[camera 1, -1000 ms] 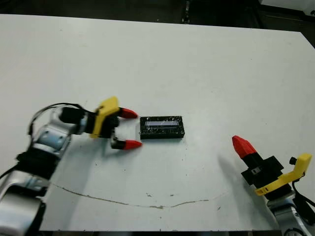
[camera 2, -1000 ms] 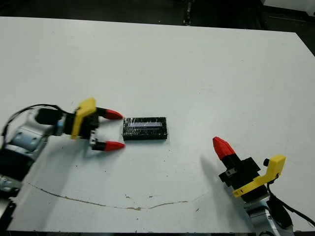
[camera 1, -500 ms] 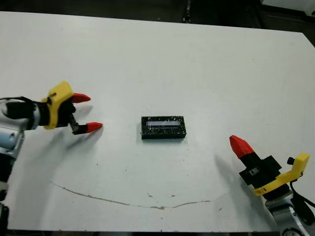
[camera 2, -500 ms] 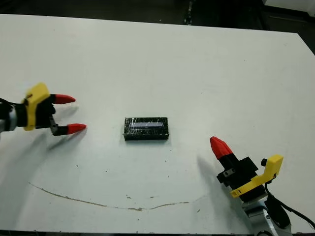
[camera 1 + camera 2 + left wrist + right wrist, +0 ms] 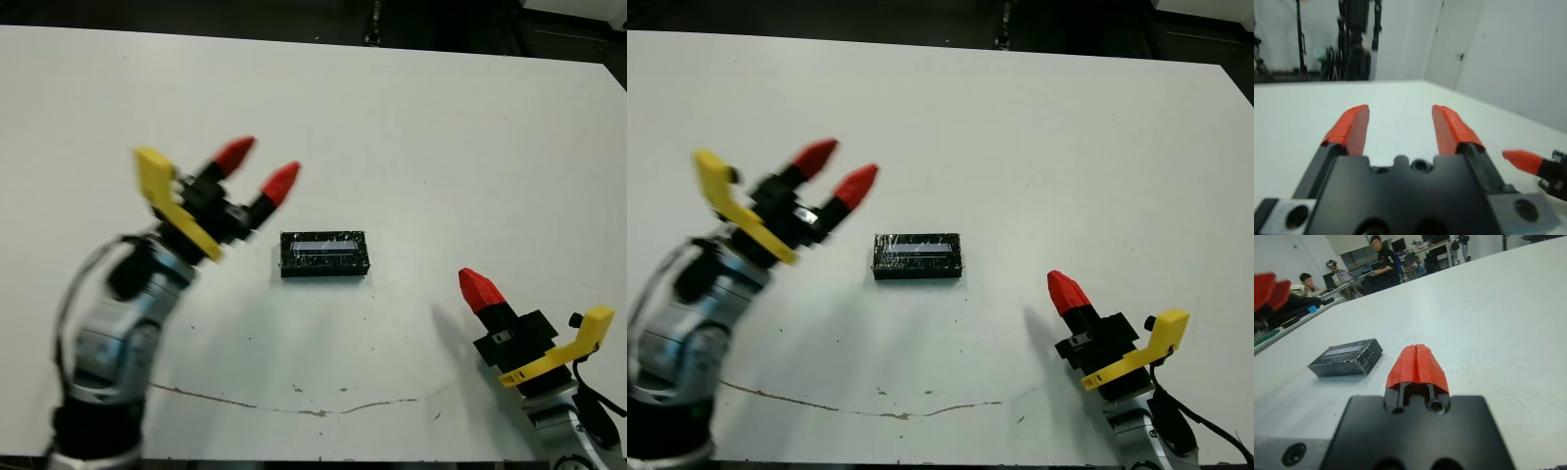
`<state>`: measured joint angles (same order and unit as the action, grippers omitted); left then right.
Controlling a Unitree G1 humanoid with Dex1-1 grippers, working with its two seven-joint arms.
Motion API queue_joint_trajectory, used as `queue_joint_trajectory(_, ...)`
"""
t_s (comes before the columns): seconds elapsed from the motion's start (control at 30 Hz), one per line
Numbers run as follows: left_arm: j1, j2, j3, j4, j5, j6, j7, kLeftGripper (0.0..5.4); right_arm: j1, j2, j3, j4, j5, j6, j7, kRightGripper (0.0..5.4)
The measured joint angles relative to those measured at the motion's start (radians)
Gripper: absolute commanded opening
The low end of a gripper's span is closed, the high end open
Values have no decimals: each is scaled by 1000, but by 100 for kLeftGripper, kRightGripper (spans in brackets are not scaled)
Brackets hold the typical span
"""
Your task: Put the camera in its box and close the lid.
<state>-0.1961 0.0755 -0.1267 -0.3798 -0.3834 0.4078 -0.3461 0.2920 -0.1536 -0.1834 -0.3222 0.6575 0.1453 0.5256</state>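
The box (image 5: 323, 254) sits at the table's middle, a small black block seen again in the right wrist view (image 5: 1346, 357). Its speckled lid (image 5: 917, 250) lies flat on top, covering it. The camera is hidden. My left gripper (image 5: 259, 168) is raised off the table to the left of the box, open, with nothing between its red fingertips (image 5: 1354, 125). My right gripper (image 5: 480, 291) rests low near the front right, shut with nothing in it, its tip (image 5: 1417, 363) pointing toward the box.
A thin dark crack line (image 5: 294, 397) runs across the table (image 5: 441, 137) near its front edge. Beyond the far edge, people (image 5: 1382, 259) sit at desks, and dark stands (image 5: 1354, 34) rise in the background.
My left arm drew back to the left away from the box, then lifted and swung back toward it with the fingers pointing up. The box and right gripper stayed put.
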Motion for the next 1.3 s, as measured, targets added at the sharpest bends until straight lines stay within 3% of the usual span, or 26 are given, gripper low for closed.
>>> queue_joint_trajectory(0.1, 16, -12, -97, 20, 57, 8, 21, 236, 3, 3, 4, -4, 0, 3, -11, 0)
queue_joint_trajectory(0.2, 30, -53, -147, 78, 71, 9, 34, 194, 9, 3, 8, -11, 0, 8, -17, 0)
queue_joint_trajectory(0.43, 32, -159, -142, 200, 71, 25, 104, 85, 12, 3, 10, -10, -4, 2, -8, 0)
queue_joint_trajectory(0.6, 26, -181, -138, 201, 87, 59, 161, 3, 12, 3, 12, -6, -5, -4, 7, 0)
queue_joint_trajectory(0.8, 15, -181, -153, 178, 125, 127, 193, 1, 13, 3, 12, -6, -4, -4, 7, 0)
queue_joint_trajectory(1.03, -1, -195, -113, 128, 74, 308, 222, 1, 12, 4, 12, -5, -3, -4, 19, 0)
queue_joint_trajectory(1.3, 17, -188, -94, 76, 28, 399, 221, 1, 12, 4, 12, -5, -4, -14, 25, 0)
